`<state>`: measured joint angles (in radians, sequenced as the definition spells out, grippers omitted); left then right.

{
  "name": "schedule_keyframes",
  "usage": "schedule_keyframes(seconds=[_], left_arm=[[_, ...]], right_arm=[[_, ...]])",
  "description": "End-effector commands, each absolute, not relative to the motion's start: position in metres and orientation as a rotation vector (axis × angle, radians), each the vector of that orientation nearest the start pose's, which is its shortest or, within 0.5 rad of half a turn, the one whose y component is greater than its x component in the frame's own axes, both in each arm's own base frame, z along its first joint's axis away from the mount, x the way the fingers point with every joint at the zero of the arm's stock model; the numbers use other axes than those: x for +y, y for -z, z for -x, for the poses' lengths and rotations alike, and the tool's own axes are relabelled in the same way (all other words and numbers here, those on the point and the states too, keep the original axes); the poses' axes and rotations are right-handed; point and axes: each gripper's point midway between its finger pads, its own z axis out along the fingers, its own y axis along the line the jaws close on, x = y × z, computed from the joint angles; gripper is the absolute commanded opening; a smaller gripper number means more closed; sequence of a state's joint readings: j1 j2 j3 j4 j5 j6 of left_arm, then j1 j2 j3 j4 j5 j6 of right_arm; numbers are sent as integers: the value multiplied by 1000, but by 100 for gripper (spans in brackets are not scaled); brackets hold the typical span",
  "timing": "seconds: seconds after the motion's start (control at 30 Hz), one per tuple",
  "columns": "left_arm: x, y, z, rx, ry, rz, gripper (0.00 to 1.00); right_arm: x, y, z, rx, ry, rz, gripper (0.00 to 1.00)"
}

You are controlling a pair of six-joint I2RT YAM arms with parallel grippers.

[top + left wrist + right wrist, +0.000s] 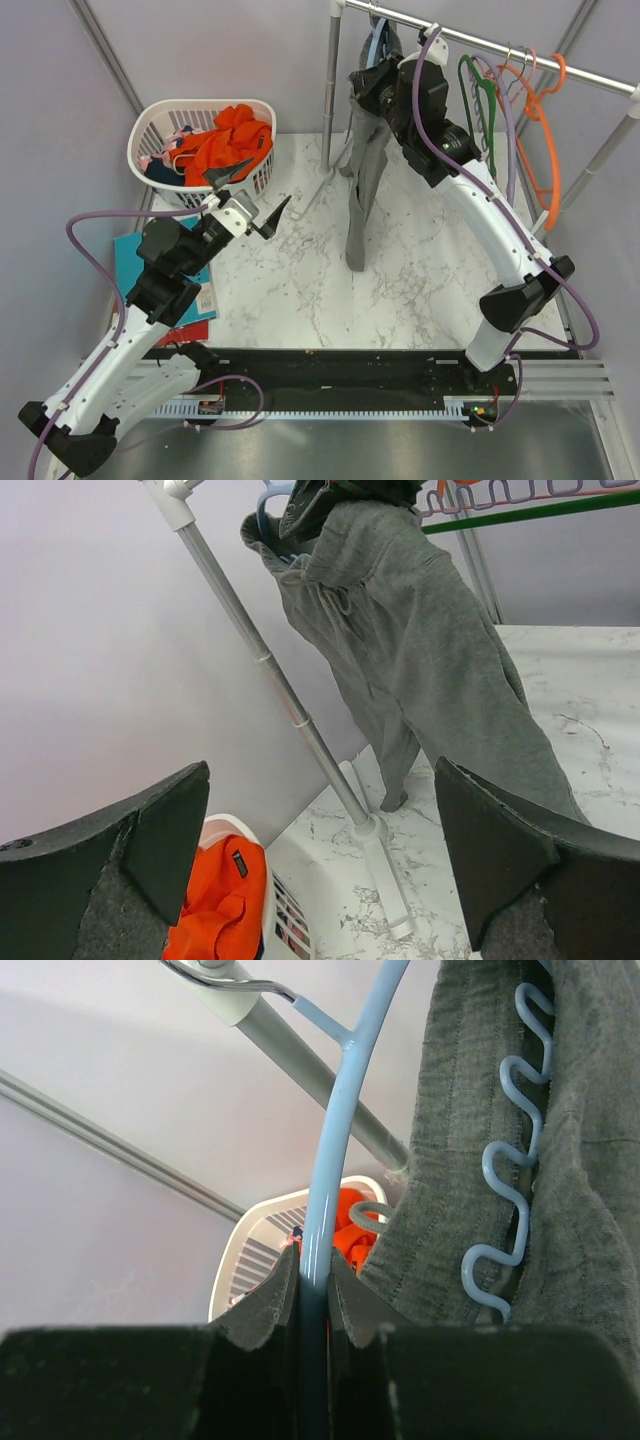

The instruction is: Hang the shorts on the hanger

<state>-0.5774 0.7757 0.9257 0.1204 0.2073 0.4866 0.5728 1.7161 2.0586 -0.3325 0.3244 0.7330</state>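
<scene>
The dark grey shorts hang down from the light-blue hanger, whose metal hook sits on the rail at the left end. In the right wrist view the hanger's blue arm runs between my fingers, and its wavy bar lies against the grey fabric. My right gripper is shut on the hanger's arm, up by the rail. My left gripper is open and empty beside the basket. The shorts with their drawstring show in its view.
A white laundry basket holds an orange garment at the back left. Green, lavender and orange hangers hang on the rail to the right. The rack's post and foot stand on the marble table. Books lie at left.
</scene>
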Motion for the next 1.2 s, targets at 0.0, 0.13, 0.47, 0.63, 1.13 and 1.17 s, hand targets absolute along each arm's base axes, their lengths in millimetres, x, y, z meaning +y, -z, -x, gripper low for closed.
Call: schedule_keyframes(seconds=[0.0,0.13,0.47,0.63,1.13,1.17], left_arm=[[-179,-429,-253,1047,222,-759,99],[-177,-425,-253,1060,216,-756,99],[-172,-414,-253,1097,209,-745,99],[-170,-407,-253,1120,210,-735,99],[-154,-377,-258,1287,213,-640,99],[-152,-378,-258,1299,211,-622,99]], right_arm=[[251,-561,-448,1310,-873,-426,0],[255,-568,-458,1268,-883,-434,0],[270,-539,-488,1290,-839,-495,0],[281,-545,-490,1265,-835,-459,0],[257,-551,-445,1286,-748,-320,95],[258,-544,-443,1307,-745,-292,98]])
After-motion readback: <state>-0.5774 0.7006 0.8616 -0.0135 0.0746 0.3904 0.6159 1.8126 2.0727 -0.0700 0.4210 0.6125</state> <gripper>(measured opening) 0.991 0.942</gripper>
